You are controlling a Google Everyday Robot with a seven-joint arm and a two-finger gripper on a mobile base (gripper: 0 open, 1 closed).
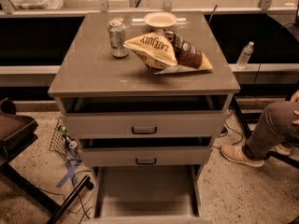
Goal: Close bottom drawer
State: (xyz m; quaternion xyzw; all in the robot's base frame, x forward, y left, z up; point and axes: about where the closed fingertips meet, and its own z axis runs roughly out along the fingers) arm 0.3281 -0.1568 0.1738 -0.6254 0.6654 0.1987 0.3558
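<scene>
The bottom drawer of the grey cabinet is pulled far out toward me, its long plain tray bare and its front cut off by the lower edge of the view. Above it, the middle drawer and the taller top drawer each stand a little open, with small dark handles. My gripper is not in view.
On the cabinet top stand a drink can, a yellow-and-brown chip bag and a white bowl. A seated person's leg and shoe are at the right. A dark chair and cables are at the left.
</scene>
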